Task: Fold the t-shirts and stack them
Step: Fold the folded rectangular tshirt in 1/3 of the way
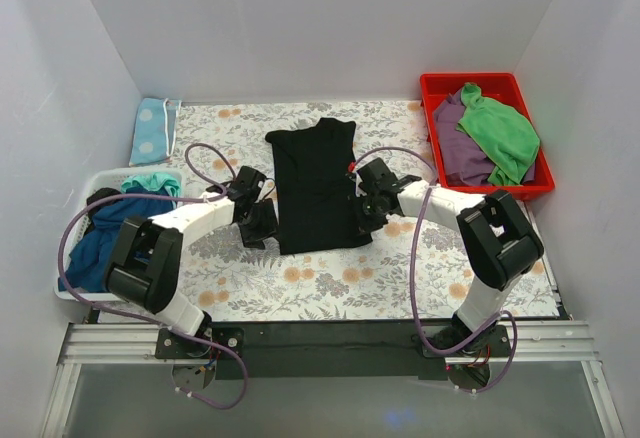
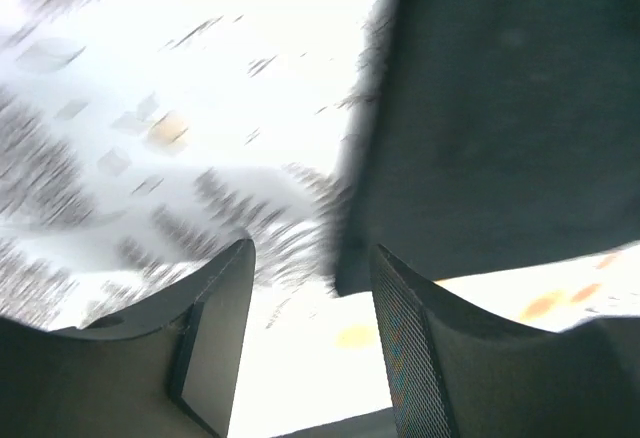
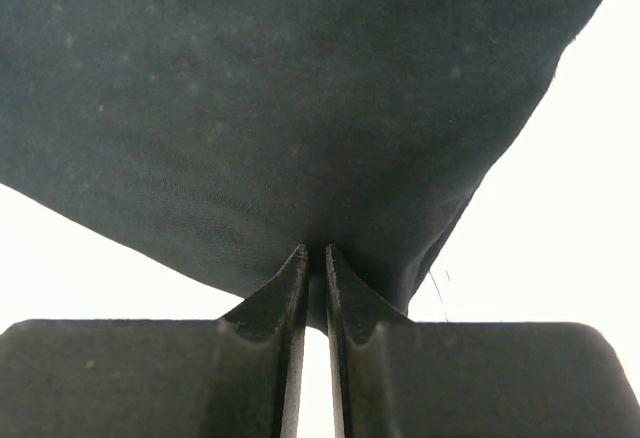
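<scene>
Pinching the right edge of a black cloth t-shirt (image 1: 315, 186) at mid floral counter (image 1: 330, 283), the right arm's fingers (image 3: 352, 303) press together; the left arm's fingers (image 2: 215, 308) stand spread beside its left edge.

The top view was evenly and brightly lit with soft shadows, whereas the floral tablecloth (image 2: 120, 108) was overexposed and blurred in the left wrist view, and everything around the black t-shirt (image 3: 300, 108) was washed out to white in the right.
</scene>
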